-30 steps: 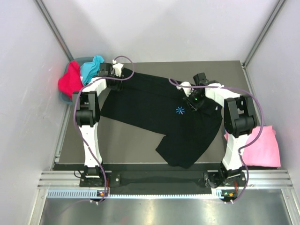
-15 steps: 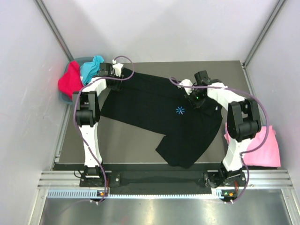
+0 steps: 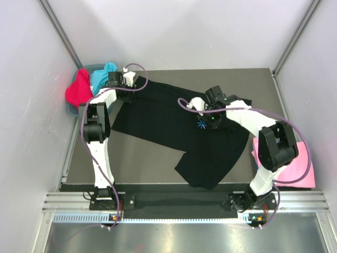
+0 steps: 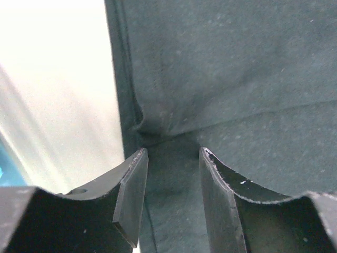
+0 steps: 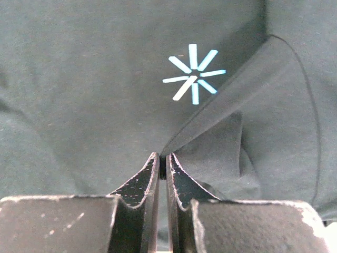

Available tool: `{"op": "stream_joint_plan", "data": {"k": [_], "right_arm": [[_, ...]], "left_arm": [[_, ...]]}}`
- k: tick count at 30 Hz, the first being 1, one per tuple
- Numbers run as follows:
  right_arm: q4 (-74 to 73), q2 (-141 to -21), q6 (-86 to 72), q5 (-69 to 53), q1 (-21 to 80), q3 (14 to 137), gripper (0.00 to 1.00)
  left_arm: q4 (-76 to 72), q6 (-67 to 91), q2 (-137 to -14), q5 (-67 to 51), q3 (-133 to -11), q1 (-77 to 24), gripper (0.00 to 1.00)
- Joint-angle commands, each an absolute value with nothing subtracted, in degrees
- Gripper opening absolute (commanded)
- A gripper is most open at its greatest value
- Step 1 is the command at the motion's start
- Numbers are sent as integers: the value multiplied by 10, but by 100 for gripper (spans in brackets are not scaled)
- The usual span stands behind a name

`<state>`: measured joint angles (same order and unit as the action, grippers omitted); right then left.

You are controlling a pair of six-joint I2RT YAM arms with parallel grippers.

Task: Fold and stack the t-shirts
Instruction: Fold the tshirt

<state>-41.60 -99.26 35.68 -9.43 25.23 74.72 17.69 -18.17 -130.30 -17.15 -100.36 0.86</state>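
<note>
Four soft cloth t-shirts: one large black t-shirt (image 3: 158,113), one pink t-shirt (image 3: 303,169), one red t-shirt (image 3: 77,90), one turquoise t-shirt (image 3: 101,76). One light-blue starburst logo (image 5: 194,79). Two black two-finger grippers: left gripper (image 4: 171,158), right gripper (image 5: 162,158). One dark grey bench (image 3: 142,158).

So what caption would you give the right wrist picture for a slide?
Right gripper pinches a fold of the black tee beside its blue starburst logo.
</note>
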Motion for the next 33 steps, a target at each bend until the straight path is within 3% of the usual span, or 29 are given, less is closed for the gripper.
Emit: {"op": "stream_joint_plan", "data": {"k": [1,6,10,16,23,33], "right_arm": [[-429,-961,349,-84,280,752,1],[-425,-976,330,-78,295,778,1],[-420,-993,316,-72,303,826,24],[-409,-955,291,-47,279,845,25],[-423,-923,402,-61,143,745,25],[-481,-1006,461,-127,27,777,25]], "left_arm": [[156,-187,-1267,-184,-986,18,49],[147,-178,-1259,-188,-974,18,49],[144,-172,-1260,-196,-979,18,49],[155,-157,-1267,-210,-1013,18,49],[192,-161,-1271,-209,-1052,17,49],[209,-184,-1281,-180,-1049,11,49]]}}
